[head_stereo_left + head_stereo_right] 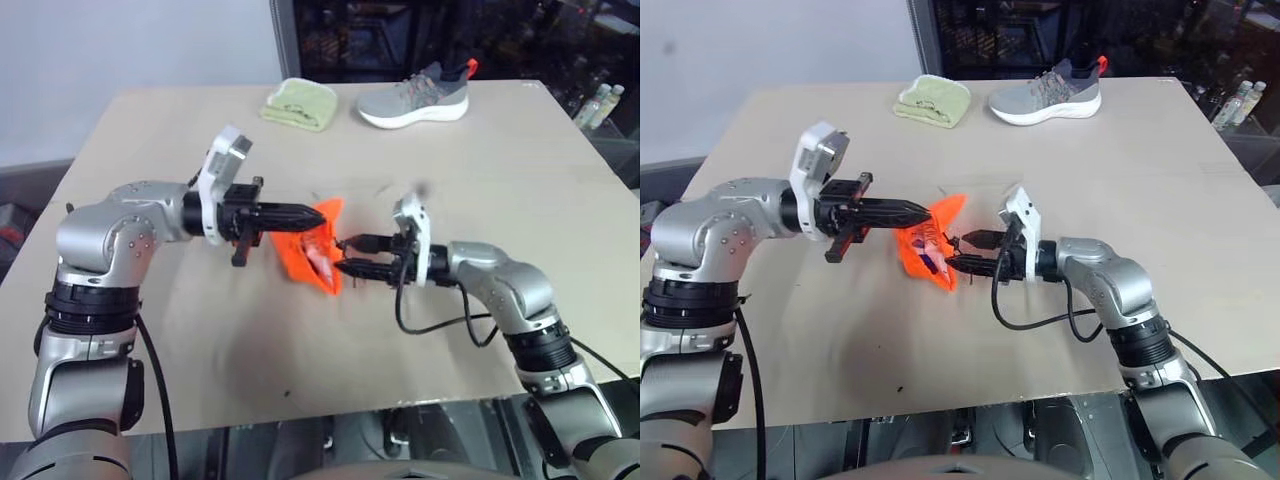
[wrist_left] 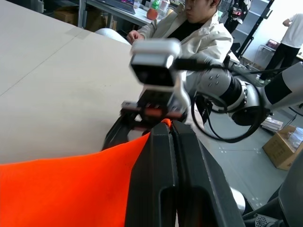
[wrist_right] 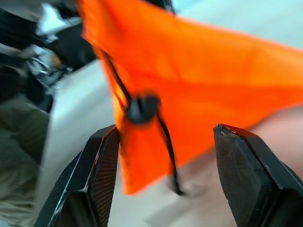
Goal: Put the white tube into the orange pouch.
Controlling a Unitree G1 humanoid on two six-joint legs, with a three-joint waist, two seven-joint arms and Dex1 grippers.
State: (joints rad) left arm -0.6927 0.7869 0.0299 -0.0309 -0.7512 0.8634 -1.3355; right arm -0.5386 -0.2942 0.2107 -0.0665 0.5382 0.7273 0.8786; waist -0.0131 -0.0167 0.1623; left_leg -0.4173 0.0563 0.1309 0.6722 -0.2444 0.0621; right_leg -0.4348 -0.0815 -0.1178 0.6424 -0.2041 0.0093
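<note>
We note left end effector (image 1: 312, 213) reaching level rightward, clamped on the orange pouch (image 1: 312, 252) held above the table (image 1: 500, 160), right end effector (image 1: 338, 257) pointing leftward, fingers apart at pouch's lower edge, white tube unidentifiable.

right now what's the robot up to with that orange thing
The left pincer is shut on the top edge of the orange pouch, holding it up off the table. The right pincer has its fingers apart at the pouch's other side, by the drawstring cord. Something pale shows inside the pouch, possibly the white tube. A green cloth and a grey shoe lie at the far edge.
</note>
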